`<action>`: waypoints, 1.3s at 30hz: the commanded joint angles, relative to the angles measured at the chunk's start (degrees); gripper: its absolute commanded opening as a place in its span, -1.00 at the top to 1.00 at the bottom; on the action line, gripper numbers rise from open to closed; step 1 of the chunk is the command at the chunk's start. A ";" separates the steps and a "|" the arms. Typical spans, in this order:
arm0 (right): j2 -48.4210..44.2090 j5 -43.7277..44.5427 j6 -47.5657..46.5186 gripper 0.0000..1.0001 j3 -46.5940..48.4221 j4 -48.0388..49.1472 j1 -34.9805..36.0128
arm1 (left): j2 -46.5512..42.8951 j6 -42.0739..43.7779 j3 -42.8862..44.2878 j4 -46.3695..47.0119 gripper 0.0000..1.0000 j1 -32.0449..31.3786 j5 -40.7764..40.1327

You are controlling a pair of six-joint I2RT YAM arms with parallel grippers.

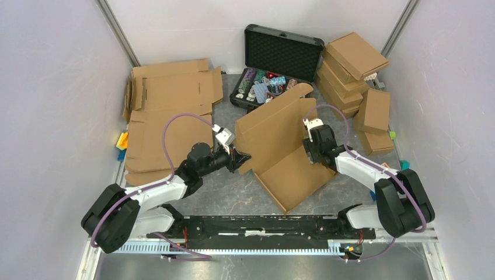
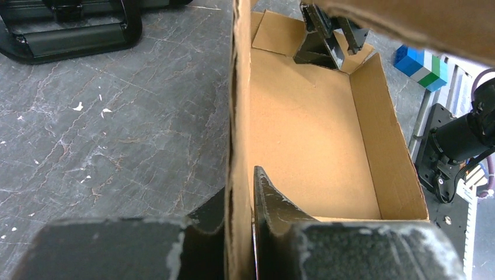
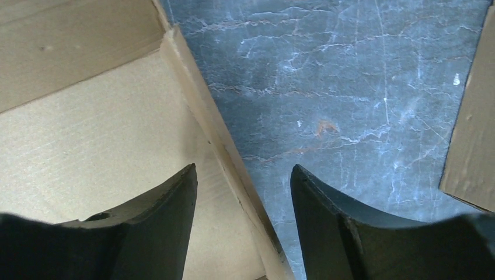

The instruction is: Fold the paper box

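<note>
Brown corrugated cardboard mailer, the paper box (image 1: 274, 131), sits half-raised between your two arms. Its big lid flap is tilted up, and the flap's top corner covers part of the black foam-lined hard case (image 1: 286, 49) beyond both jaws.

Your left gripper (image 1: 237, 156) has its jaws closed on the left edge of the box's raised lid. In its wrist view the lid's edge runs straight up between the fingers, one against each face. The near part of both fingers is blurred and cut off by the frame.

Your right gripper (image 3: 242, 175) has its jaws apart, and a side wall's top edge passes through the gap. The tray floor lies under the left finger and the grey marbled tabletop (image 3: 362, 87) under the right. Another cardboard edge cuts in at the far right of those jaws; you cannot tell which piece it is.

Ahead of the left jaws the tray floor lies open, with bare table to their left. Right of the right jaws stands a stack of folded brown boxes (image 1: 350, 64), and flat cardboard blanks (image 1: 169, 105) lie left of the left jaws. Every card face you can see is plain brown.
</note>
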 commanded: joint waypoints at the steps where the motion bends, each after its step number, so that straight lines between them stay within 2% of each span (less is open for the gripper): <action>1: -1.07 2.95 2.26 -0.27 -0.57 -1.50 0.13 | -1.31 2.52 1.37 1.04 0.64 -0.30 0.43; 6: 1.95 5.17 3.98 -0.18 -0.62 -2.39 0.07 | -1.67 2.53 1.17 1.07 0.63 -0.39 0.04; 9: 2.53 5.84 4.67 -0.02 -0.70 -2.44 0.06 | -1.89 2.54 1.10 1.13 0.61 -0.39 0.12; 14: 0.91 4.04 4.94 0.13 -1.14 -1.64 0.17 | -1.80 1.68 0.49 3.40 0.42 -0.48 1.35; 17: -0.45 1.27 5.77 0.15 -1.30 -0.87 0.57 | -1.20 1.04 0.34 4.69 0.30 -0.48 2.35; 25: 0.68 -3.27 8.29 0.15 1.13 2.83 5.74 | -2.16 1.12 0.23 3.08 0.32 -0.45 -1.26; 30: 0.64 -6.71 9.99 0.08 1.50 4.32 6.37 | -3.89 1.96 0.16 -0.12 0.46 -0.40 -6.79; 34: -3.95 -7.64 10.96 -0.20 -2.38 6.27 6.37 | -5.32 2.61 -0.63 -0.22 0.60 -0.40 -9.15; 39: -10.30 -4.28 10.72 -0.41 -5.53 5.51 6.29 | -5.98 2.66 -1.00 -0.06 0.55 -0.40 -10.42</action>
